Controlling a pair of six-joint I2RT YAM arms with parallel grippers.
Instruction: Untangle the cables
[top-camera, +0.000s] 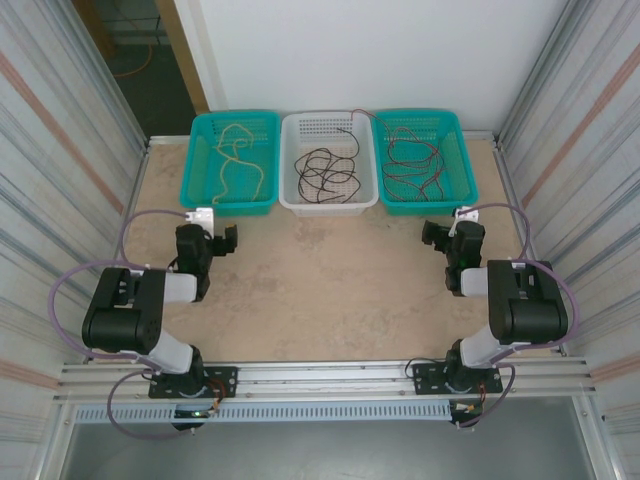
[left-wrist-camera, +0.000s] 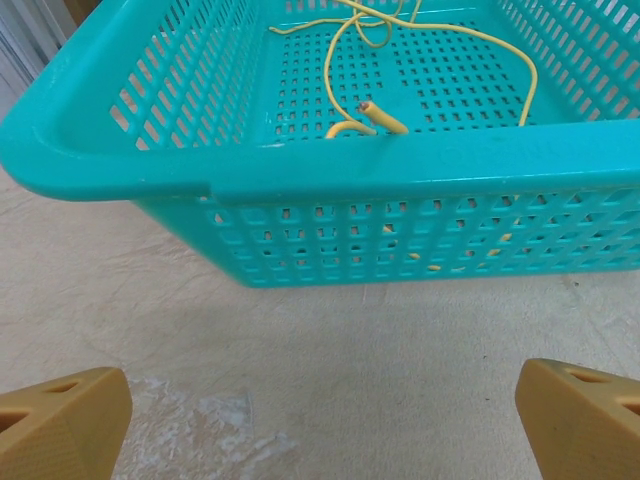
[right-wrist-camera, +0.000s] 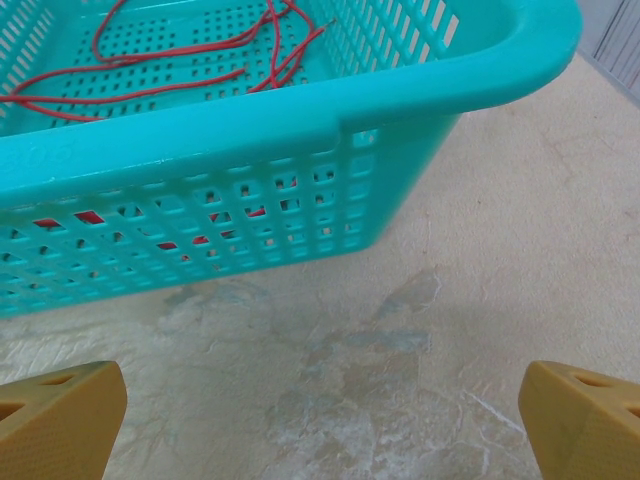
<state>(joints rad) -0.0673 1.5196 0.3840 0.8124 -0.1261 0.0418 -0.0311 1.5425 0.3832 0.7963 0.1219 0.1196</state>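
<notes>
The left gripper (top-camera: 226, 242), fingers spread wide and empty, faces the left teal basket (top-camera: 228, 206) at eleven o'clock, where the yellowish-tan cable (top-camera: 238, 160) lies in a thin, loose squiggle. At twelve, the black cable (top-camera: 325, 172) loops over itself in the white basket (top-camera: 328, 206). At one, the red cable (top-camera: 412, 160) coils loosely in the right teal basket (top-camera: 430, 206), and the right gripper (top-camera: 436, 235) before it is equally wide and empty.

We see the cables lying apart, one per basket. The yellowish-tan cable (left-wrist-camera: 385, 120) sprawls in loose loops in the left teal basket (top-camera: 190, 170), a cut end by its near wall. The black cable (top-camera: 322, 172) lies in overlapping loops in the white basket (top-camera: 287, 160), and the red cable (right-wrist-camera: 270, 40) loops loosely in the right teal basket (top-camera: 468, 165).
</notes>
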